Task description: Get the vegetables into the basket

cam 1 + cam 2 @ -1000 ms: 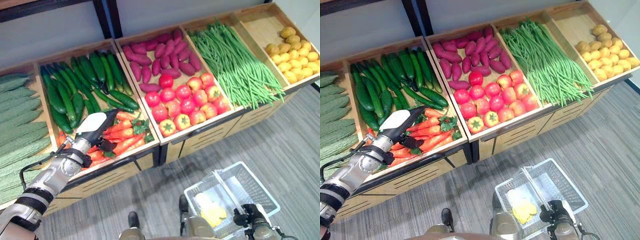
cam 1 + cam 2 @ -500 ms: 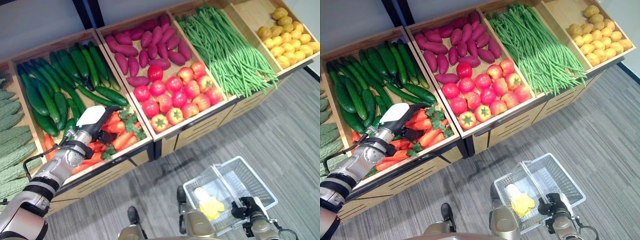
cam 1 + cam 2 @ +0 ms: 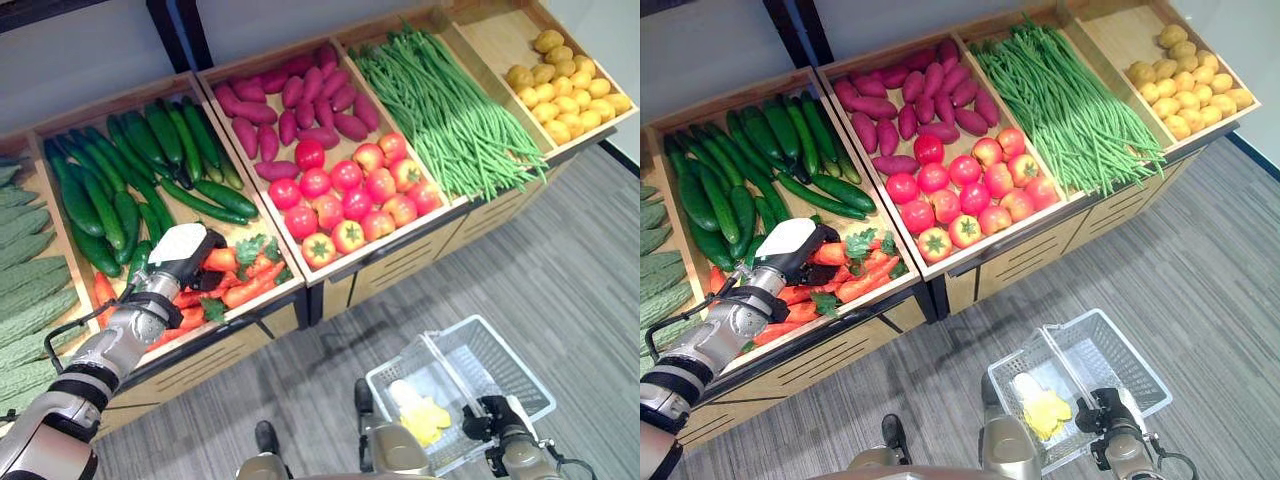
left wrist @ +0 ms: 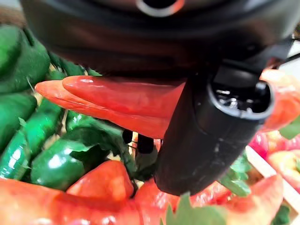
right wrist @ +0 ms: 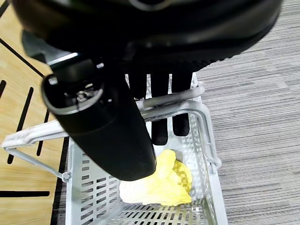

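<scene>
Since a second ago the left hand [image 3: 183, 252] has drawn back a little toward the crate's front lip, while the whole view has swung — that part is the camera, not the produce. In its wrist view the fingers are curled over a carrot [image 4: 126, 101], with the thumb [image 4: 206, 136] crossing beneath it, so I judge the carrot pinched though barely lifted from the carrot pile [image 3: 240, 280]. Outward from the grasp, leafy green tops lie at about 3 o'clock of the hand, and the cucumbers [image 3: 150, 170] fill the same crate from 11 to 1 o'clock.

To do this step well, the hand should rise straight before it swings — the carrot is long, and its tip could snag a neighbour or the greens and drag them over the lip. A firmer wrap near the carrot's middle would keep it from pivoting.

The right hand [image 5: 154, 93] is clenched on the basket handle [image 5: 173, 101]; the basket [image 3: 500, 370] hangs at about 4 o'clock from the left hand, well apart, over the grey floor [image 3: 560, 260]. Some yellow produce [image 3: 420, 415] already lies in it, leaving the far half bare. The crate's wooden front edge [image 3: 230, 320] is the one rim to clear; beyond it the path down to the basket looks open, with the tomatoes [image 3: 350, 195] and green beans [image 3: 450, 110] well off to about 2 o'clock.
</scene>
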Controlling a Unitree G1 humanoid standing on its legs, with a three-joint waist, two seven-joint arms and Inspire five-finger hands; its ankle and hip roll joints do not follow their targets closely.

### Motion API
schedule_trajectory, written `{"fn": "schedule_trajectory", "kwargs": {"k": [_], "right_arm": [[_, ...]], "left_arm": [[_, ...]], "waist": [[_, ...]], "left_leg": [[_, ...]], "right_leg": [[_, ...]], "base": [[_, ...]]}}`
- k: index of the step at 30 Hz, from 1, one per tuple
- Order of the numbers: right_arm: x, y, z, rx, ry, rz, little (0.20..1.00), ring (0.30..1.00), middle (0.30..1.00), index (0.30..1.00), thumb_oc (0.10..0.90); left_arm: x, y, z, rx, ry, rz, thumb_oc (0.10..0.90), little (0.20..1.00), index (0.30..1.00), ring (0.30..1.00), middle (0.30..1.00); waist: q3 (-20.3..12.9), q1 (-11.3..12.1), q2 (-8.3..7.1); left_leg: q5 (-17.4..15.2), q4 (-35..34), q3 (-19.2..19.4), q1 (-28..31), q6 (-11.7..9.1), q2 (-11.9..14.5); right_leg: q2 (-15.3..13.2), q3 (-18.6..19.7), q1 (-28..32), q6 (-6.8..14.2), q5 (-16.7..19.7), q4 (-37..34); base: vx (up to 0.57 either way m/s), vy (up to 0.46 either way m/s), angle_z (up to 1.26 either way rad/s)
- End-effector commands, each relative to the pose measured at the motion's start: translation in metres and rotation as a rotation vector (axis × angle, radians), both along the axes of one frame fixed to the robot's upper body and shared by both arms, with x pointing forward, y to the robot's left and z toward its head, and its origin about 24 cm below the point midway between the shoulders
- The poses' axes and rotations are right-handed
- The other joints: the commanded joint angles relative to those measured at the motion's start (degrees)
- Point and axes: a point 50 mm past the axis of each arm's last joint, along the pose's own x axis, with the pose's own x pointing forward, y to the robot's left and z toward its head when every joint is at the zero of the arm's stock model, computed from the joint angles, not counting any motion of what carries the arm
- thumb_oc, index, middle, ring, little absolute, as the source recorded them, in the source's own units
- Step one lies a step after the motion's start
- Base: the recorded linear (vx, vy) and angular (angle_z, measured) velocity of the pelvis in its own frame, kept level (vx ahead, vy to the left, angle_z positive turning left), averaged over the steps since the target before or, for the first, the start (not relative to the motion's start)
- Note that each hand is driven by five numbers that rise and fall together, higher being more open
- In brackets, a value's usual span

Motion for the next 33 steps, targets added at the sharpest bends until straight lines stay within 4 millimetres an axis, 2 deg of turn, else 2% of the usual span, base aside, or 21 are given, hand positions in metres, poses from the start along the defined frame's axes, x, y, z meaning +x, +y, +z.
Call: {"fn": "schedule_trajectory", "kwargs": {"k": [1,3,6,8,9,10,11,16,18,23,33], "right_arm": [[0.012,-0.020,0.016,-0.103,-0.086,-0.004,0.300,0.300,0.300,0.300,0.400],[0.008,-0.016,0.012,-0.090,-0.073,-0.012,0.300,0.300,0.300,0.300,0.400],[0.006,-0.012,0.010,-0.081,-0.066,-0.011,0.300,0.300,0.300,0.300,0.400],[0.002,-0.013,0.008,-0.082,-0.050,-0.018,0.300,0.300,0.300,0.300,0.400],[0.002,-0.012,0.007,-0.076,-0.046,-0.023,0.300,0.300,0.300,0.300,0.400],[0.002,-0.012,0.008,-0.077,-0.045,-0.022,0.300,0.300,0.300,0.300,0.400],[-0.001,-0.014,0.007,-0.081,-0.036,-0.029,0.300,0.300,0.300,0.300,0.400],[-0.004,-0.014,0.006,-0.070,-0.020,-0.032,0.300,0.300,0.300,0.300,0.400],[-0.008,-0.012,0.004,-0.055,-0.001,-0.035,0.300,0.300,0.300,0.300,0.400],[-0.013,-0.010,0.001,-0.043,0.019,-0.032,0.300,0.300,0.300,0.300,0.400],[-0.014,-0.006,-0.002,-0.023,0.026,-0.025,0.300,0.300,0.300,0.300,0.400]], "left_arm": [[0.015,0.007,0.077,-0.023,-0.398,0.026,0.400,0.300,0.300,0.300,0.300],[0.010,0.005,0.092,-0.094,-0.533,0.049,0.400,0.300,0.300,0.300,0.300],[0.003,0.004,0.098,-0.157,-0.599,0.062,0.400,0.300,0.300,0.300,0.300],[-0.001,0.000,0.101,-0.262,-0.640,0.059,0.400,0.300,0.300,0.300,0.300],[-0.007,-0.006,0.102,-0.438,-0.672,0.037,0.400,0.300,0.300,0.300,0.300],[-0.008,-0.006,0.102,-0.440,-0.671,0.038,0.400,0.300,0.300,0.300,0.300],[-0.012,-0.012,0.104,-0.598,-0.697,-0.002,0.400,0.300,0.300,0.300,0.300],[-0.030,-0.024,0.096,-1.011,-0.650,-0.133,0.400,0.300,0.300,0.300,0.300],[-0.035,-0.029,0.087,-1.153,-0.602,-0.170,0.400,0.300,0.300,0.300,0.300],[-0.043,-0.038,0.083,-1.283,-0.565,-0.234,0.400,0.300,0.300,0.300,0.300],[-0.047,-0.053,0.095,-1.253,-0.550,-0.342,0.400,0.300,0.300,0.300,0.300]], "waist": [[-3.2,0.0,-1.60],[-3.9,0.6,-1.87],[-4.2,0.7,-2.00],[-4.5,1.0,-1.99],[-4.7,1.1,-2.02],[-4.7,1.1,-1.96],[-4.6,1.2,-1.92],[-5.0,1.6,-1.85],[-5.1,1.9,-1.91],[-5.4,2.3,-1.97],[-5.4,2.6,-2.38]], "left_leg": [[-2.8,0.4,-0.2,1.0,-1.1,0.6],[-3.1,0.4,-0.6,1.2,-1.0,0.4],[-3.2,0.4,-0.8,1.4,-1.0,0.2],[-3.4,0.4,-1.0,1.5,-0.8,0.0],[-3.4,0.4,-1.0,1.7,-0.6,-0.2],[-3.4,0.4,-1.0,1.8,-0.6,-0.2],[-3.7,0.4,-1.1,2.1,-0.5,-0.3],[-3.6,0.4,-1.3,2.1,-0.1,-0.7],[-3.6,0.4,-1.5,2.2,0.0,-0.9],[-3.6,0.4,-1.7,2.3,0.2,-1.0],[-3.4,0.4,-1.9,2.2,0.2,-1.1]], "right_leg": [[-5.9,-3.9,5.6,7.8,-6.1,0.1],[-6.2,-4.4,6.1,7.8,-6.3,0.1],[-6.5,-4.8,6.6,7.8,-6.4,0.1],[-6.6,-5.0,6.8,7.7,-6.4,0.1],[-6.8,-5.1,7.0,7.6,-6.4,0.1],[-6.8,-5.0,7.1,7.6,-6.4,0.1],[-6.9,-5.1,7.5,7.6,-6.5,0.1],[-7.4,-5.2,7.6,7.4,-6.2,0.1],[-7.6,-5.4,7.9,7.3,-6.2,0.1],[-7.8,-5.7,8.4,7.2,-6.2,0.1],[-7.9,-6.0,8.6,7.1,-6.2,0.1]], "base": [[0.00,0.005,0.10],[-0.01,0.009,0.09],[-0.01,0.010,0.11],[-0.01,0.025,0.05],[-0.01,0.024,0.04],[0.00,0.030,0.07],[-0.02,0.021,0.07],[-0.02,0.027,0.05],[-0.02,0.009,0.05],[-0.01,0.001,0.02],[0.00,0.000,0.00]]}}
